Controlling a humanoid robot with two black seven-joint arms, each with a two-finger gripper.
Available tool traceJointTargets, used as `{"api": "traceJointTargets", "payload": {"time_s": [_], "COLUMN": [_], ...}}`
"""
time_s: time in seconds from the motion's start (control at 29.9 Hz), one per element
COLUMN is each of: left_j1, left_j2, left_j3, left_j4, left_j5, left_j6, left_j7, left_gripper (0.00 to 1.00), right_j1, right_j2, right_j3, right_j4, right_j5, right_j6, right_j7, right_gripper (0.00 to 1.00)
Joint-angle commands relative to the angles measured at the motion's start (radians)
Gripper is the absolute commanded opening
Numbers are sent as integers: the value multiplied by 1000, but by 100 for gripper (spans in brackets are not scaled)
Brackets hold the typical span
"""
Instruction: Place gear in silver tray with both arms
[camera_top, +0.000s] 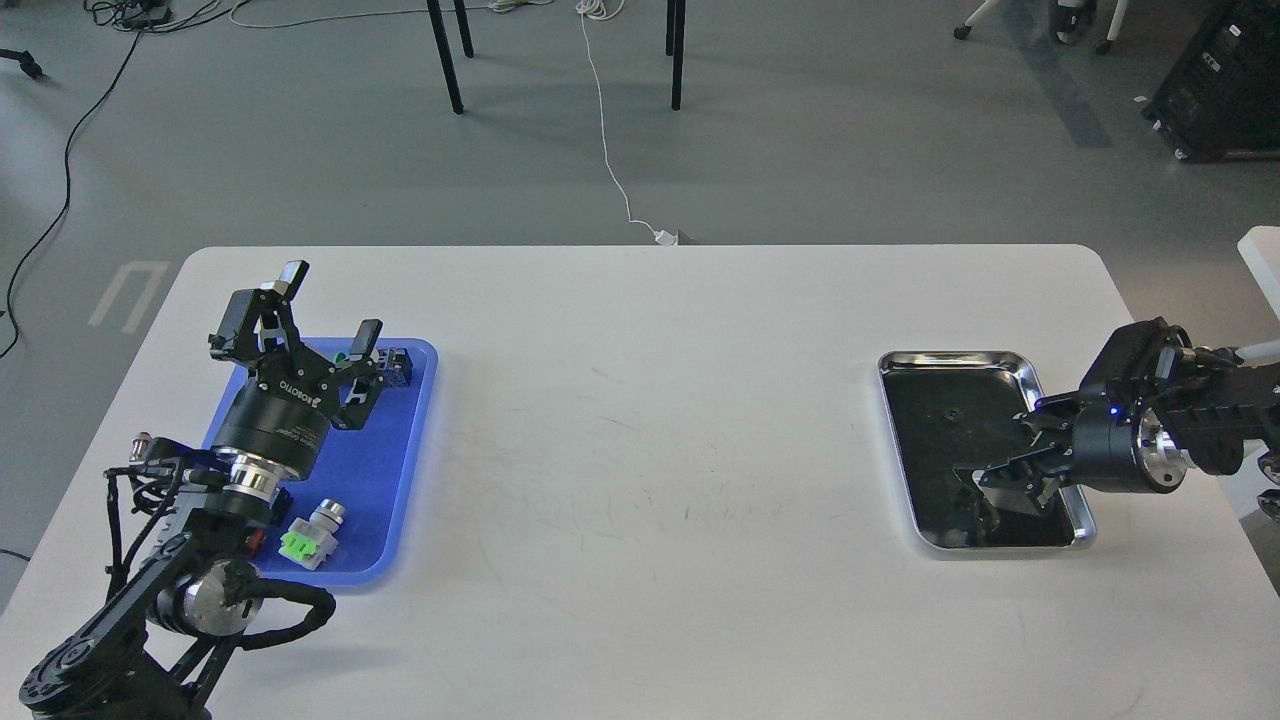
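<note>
The silver tray (1040, 385) lies on the white table at the right. A small dark round part, which looks like the gear (950, 412), lies on the tray's dark bottom in the far half. My right gripper (1003, 452) hovers over the tray's near right part, apart from the gear, with its fingers spread and nothing between them. My left gripper (330, 302) is open and empty above the far end of the blue plastic tray (400, 440) at the left.
The blue tray holds a grey part with a green face (308, 538) and a black part (395, 362) at its far edge. The table's right edge is close beside the silver tray. Chair legs and cables are on the floor beyond.
</note>
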Motion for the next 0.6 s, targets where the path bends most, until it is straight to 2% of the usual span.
{"api": "traceJointTargets", "payload": {"time_s": [0.0,0.13,0.27,0.57], "left_j1": [0,0,5,14], "left_j2": [0,-3,-5,-6], "left_j3": [0,-2,-8,-8], "left_j4": [0,0,0,0], "left_j5": [0,0,0,0], "left_j6": [-2,0,0,0], "left_j7": [0,0,0,0], "left_gripper": [98,98,98,98], "right_j1": [-20,-132,-300,-620], "right_j2": [-38,-35,6,252], "right_j3": [162,344,609,1122], "right_j4": [17,20,25,9], "right_j5": [17,218,450,922], "right_j6": [3,0,12,2], "right_j7": [0,0,0,0], "right_gripper": [94,94,94,94]}}
